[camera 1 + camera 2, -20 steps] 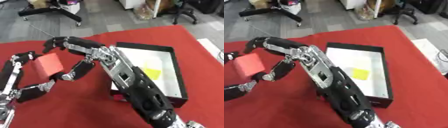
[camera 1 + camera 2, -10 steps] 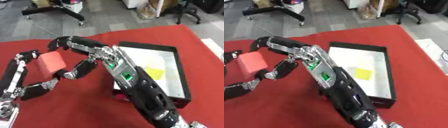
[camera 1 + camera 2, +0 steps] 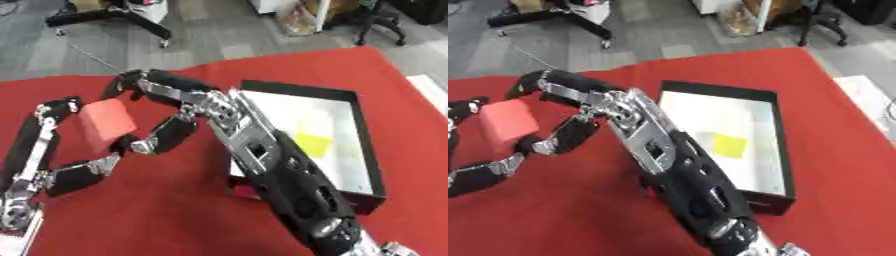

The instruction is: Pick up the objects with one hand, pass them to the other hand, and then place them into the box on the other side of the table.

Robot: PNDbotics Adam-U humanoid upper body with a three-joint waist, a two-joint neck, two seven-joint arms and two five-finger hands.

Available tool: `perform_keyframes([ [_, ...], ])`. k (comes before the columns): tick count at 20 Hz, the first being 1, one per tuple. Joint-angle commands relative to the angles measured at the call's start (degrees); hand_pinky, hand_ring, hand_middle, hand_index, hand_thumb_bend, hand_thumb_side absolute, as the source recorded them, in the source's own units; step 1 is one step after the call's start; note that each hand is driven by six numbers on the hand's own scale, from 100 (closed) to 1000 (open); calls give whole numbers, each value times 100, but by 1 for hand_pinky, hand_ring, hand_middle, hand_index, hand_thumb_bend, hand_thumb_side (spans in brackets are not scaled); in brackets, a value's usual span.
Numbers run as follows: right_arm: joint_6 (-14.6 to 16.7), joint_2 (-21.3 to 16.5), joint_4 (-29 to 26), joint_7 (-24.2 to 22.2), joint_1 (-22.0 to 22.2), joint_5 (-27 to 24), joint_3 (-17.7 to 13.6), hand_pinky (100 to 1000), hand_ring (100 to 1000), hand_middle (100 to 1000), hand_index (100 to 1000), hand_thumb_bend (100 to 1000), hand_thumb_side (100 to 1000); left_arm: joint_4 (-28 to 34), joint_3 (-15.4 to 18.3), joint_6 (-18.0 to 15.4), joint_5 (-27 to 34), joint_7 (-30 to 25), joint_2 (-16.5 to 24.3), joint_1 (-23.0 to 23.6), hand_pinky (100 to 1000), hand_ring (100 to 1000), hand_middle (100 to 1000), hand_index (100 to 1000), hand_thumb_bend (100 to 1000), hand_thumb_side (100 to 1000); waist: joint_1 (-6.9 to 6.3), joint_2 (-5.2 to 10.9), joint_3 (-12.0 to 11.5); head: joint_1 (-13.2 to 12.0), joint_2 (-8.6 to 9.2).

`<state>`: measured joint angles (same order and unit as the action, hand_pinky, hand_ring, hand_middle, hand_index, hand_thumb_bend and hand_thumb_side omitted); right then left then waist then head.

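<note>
Passing a red block point(image 3: 107, 123) from one hand to the other, the robot holds it in the air above the left part of a red-covered table point(image 3: 166, 210). The left hand point(image 3: 45, 155) comes up from the lower left corner; its fingers curl around the block from the left side and from beneath, carrying it. The right hand point(image 3: 166, 112) reaches across from the lower right, its long black and silver forearm crossing the middle of the table. Its fingers arch over the top of the block and its thumb curves in below, so that it brackets the block from the right. Whether it is already touching the block or just beside it cannot be told. The hands meet here, it seems, because this is the handover, the middle step of the task.

A black box point(image 3: 372, 165) with a pale floor lies on the right side of the table, one side facing the far edge. A small yellow piece point(image 3: 312, 144) rests inside it. The box sits on the right arm's side, which is likely why the block must change hands before being placed. Beyond the far edge, grey floor and chair legs point(image 3: 105, 15) show.
</note>
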<state>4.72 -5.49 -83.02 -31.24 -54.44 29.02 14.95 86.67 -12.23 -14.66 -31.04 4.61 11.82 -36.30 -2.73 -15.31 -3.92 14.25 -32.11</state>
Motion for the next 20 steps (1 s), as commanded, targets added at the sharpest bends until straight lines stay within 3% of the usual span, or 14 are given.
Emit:
perform_keyframes([
  [1, -50, -70, -146, 65, -138, -114, -52, 821, 874, 773, 648, 112, 100, 11, 6, -25, -127, -81, 65, -49, 977, 712, 530, 692, 311, 160, -9, -8, 4, -25, 56],
  [2, -62, -76, -145, 79, -138, -133, -55, 819, 871, 769, 642, 106, 100, 8, 9, -38, -187, -133, 81, -47, 991, 735, 553, 719, 375, 197, -10, -6, 6, -26, 62],
  [4, -88, -90, -142, 110, -138, -165, -67, 809, 857, 754, 621, 100, 100, -5, 17, -69, -302, -278, 111, -40, 1000, 789, 617, 793, 585, 325, -12, -1, 9, -25, 73],
  [5, -101, -97, -143, 126, -139, -181, -72, 809, 857, 754, 621, 100, 100, -8, 28, -89, -339, -364, 120, -38, 1000, 789, 617, 793, 585, 325, -12, 2, 10, -21, 75],
  [6, -115, -103, -142, 138, -138, -197, -75, 802, 846, 743, 605, 100, 100, -6, 34, -113, -366, -450, 137, -36, 1000, 815, 653, 824, 723, 385, -14, 4, 10, -16, 74],
  [13, -215, -140, -163, 178, -131, -303, -95, 794, 839, 733, 586, 100, 100, 32, 104, -236, -480, -926, 252, -10, 1000, 838, 685, 859, 867, 463, -15, 26, 10, 24, 41],
  [20, -328, -209, -253, 198, -104, -447, -149, 792, 839, 728, 580, 100, 100, 66, 179, -204, -404, -921, 366, 49, 1000, 838, 683, 858, 878, 466, -8, 77, 42, 28, -38],
])
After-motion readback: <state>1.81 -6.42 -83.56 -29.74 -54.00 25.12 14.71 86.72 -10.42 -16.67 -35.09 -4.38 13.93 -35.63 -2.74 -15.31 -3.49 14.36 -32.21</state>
